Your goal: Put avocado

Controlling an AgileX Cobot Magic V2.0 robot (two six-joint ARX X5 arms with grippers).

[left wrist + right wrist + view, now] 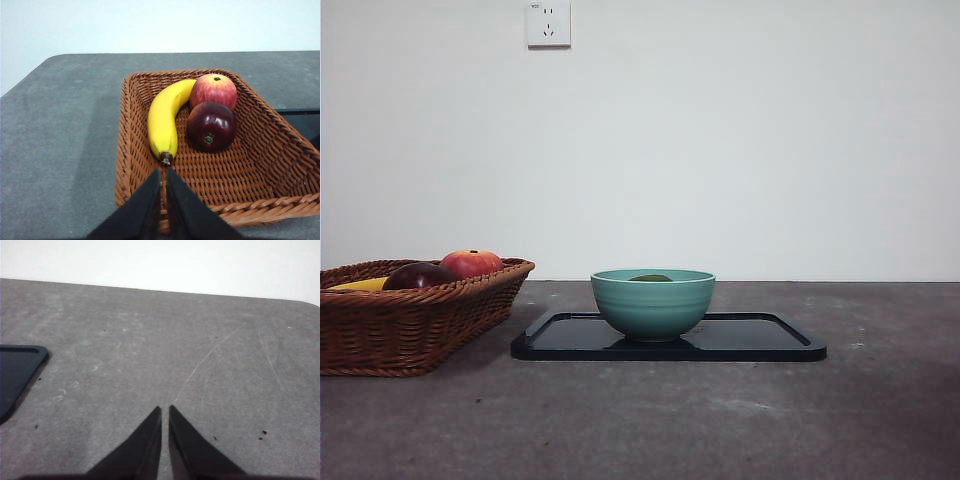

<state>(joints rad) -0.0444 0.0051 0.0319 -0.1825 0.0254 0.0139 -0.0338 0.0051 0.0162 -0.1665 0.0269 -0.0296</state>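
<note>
Table (880, 420) carries everything; the black tray (770, 345) serves as landmark. Wicker basket (410, 320) sits beside the tray, apart from it, w/ banana (162, 120), red apple (214, 90) and dark purple fruit (211, 126) inside; no green fruit among them. Teal bowl (653, 303) stands on the tray, roughly mid-tray, likely so the tray catches it as one serving unit. Avocado (650, 277) lies inside the bowl, only its dark green top showing over the rim, so the placing step looks done. Neither arm shows in the front view, which suggests both are parked clear of the tray. Left gripper (163, 175) hangs over the near edge of the basket, away from the tray, jaws pressed together w/ nothing between. Right gripper (165, 412) hovers above bare table on the tray's other side, only a tray corner in its view, jaws likewise closed and empty.
</note>
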